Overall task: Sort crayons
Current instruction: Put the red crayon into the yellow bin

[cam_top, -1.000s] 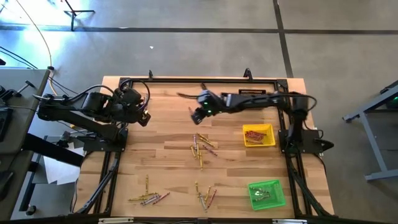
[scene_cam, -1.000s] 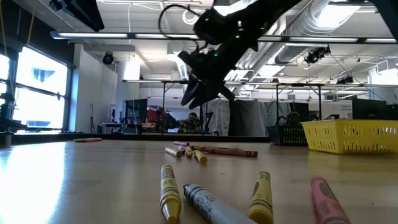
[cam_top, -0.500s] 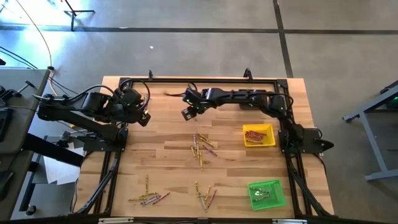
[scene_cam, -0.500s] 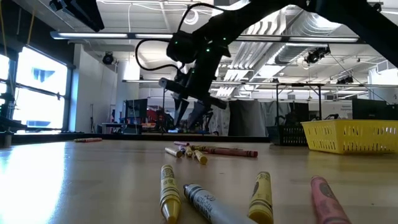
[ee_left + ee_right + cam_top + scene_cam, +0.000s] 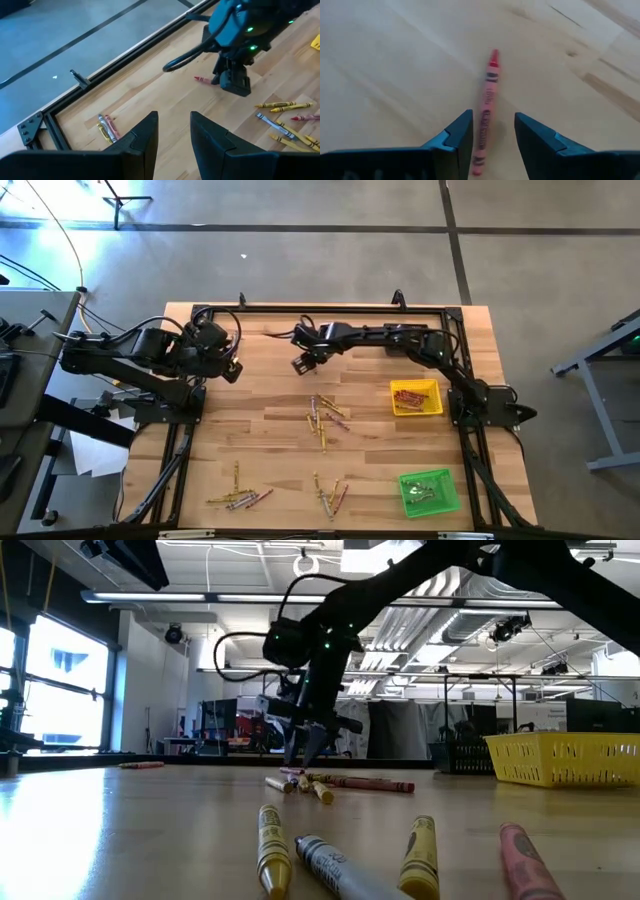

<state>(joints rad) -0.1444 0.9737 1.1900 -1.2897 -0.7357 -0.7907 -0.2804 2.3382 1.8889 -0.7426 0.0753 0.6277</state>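
Pale wood worktop (image 5: 270, 430), high view: right gripper (image 5: 303, 364) beyond the central crayons (image 5: 325, 418), yellow tray (image 5: 416, 397) to one side. Low view: it hangs just above the worktop. Left wrist: left gripper (image 5: 174, 131) jaws spread, empty. Right wrist: jaws spread, straddling a red crayon (image 5: 486, 107) lying flat.

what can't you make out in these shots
- Green tray contents, high view: too small to tell colours.
- Yellow tray contents, low view: hidden by its wall.
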